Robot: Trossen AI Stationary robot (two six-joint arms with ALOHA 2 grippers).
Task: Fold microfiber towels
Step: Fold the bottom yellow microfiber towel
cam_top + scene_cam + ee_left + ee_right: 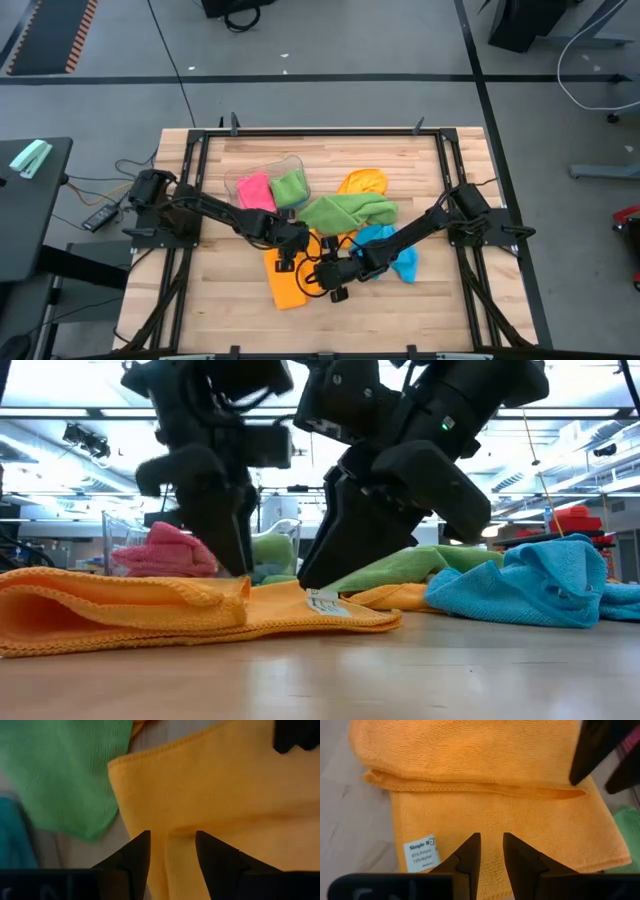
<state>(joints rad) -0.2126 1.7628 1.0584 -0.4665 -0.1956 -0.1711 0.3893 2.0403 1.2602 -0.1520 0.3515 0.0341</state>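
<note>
orange towels [288, 285]: 2 | green towels [345, 211]: 2; pink towel [255, 190]: 1; blue towels [390, 250]: 2

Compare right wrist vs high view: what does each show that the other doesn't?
Right wrist only: the white care label on the orange towel, and its folded hem running across.

High view only: the clear tub holding pink, green and blue cloths, a loose green towel, a blue towel, a second orange cloth, and both arms.

Both: the orange towel on the wooden table with the left gripper and right gripper over it.
</note>
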